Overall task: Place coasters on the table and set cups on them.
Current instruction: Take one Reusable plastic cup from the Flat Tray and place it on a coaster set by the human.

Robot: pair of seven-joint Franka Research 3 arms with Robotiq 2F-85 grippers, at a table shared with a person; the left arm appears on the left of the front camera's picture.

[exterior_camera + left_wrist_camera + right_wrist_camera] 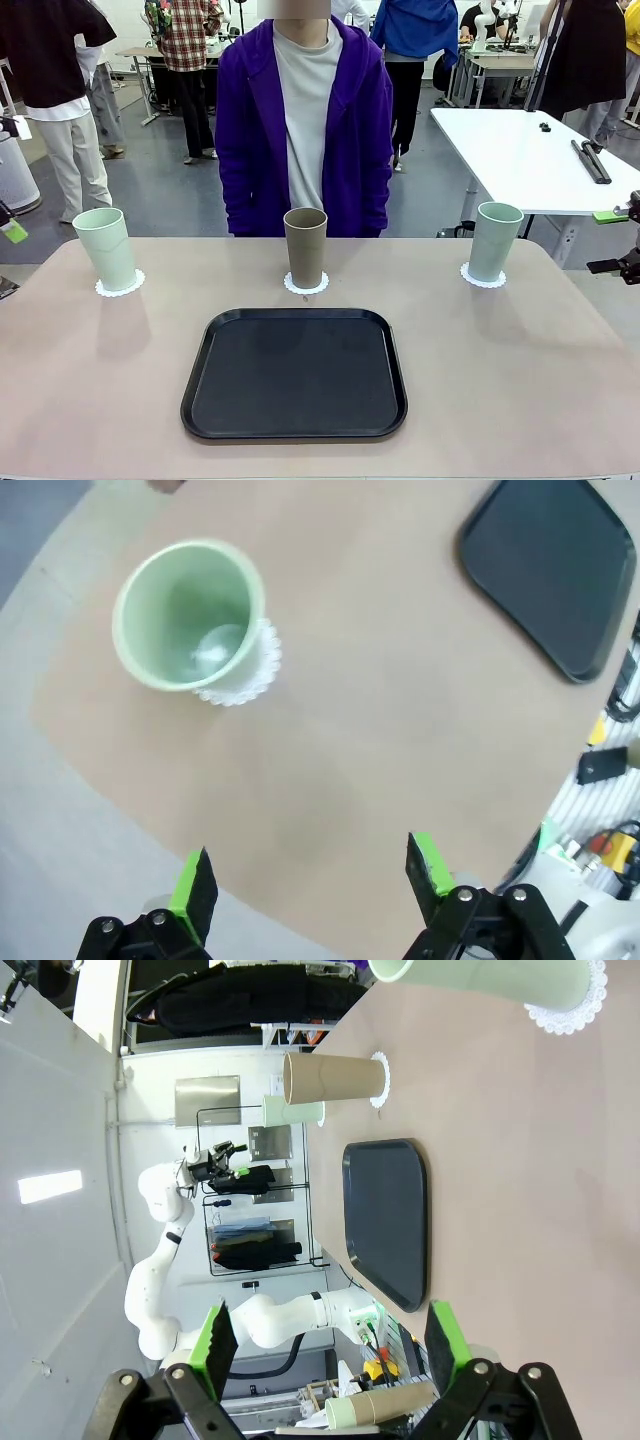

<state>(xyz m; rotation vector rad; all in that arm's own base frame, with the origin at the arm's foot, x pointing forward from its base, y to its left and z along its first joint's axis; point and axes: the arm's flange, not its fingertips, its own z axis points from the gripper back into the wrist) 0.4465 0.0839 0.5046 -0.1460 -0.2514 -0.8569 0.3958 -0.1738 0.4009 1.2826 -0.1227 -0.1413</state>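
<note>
— lying nearest on the table (80, 400): black tray (295, 373)?
— yes. beyond it, three cups: mint cup (106, 248) left, tan cup (305, 247) middle, second mint cup (495, 241) right, each upright on a coaster (119, 284).
— tools?
— left tool (312, 880) released, empty; right tool (328, 1345) released, empty.

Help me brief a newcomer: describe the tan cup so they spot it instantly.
On the beige table, look just beyond the black tray, toward the person. The tan cup stands upright on a lacy white coaster; the cups either side are mint green.
</note>
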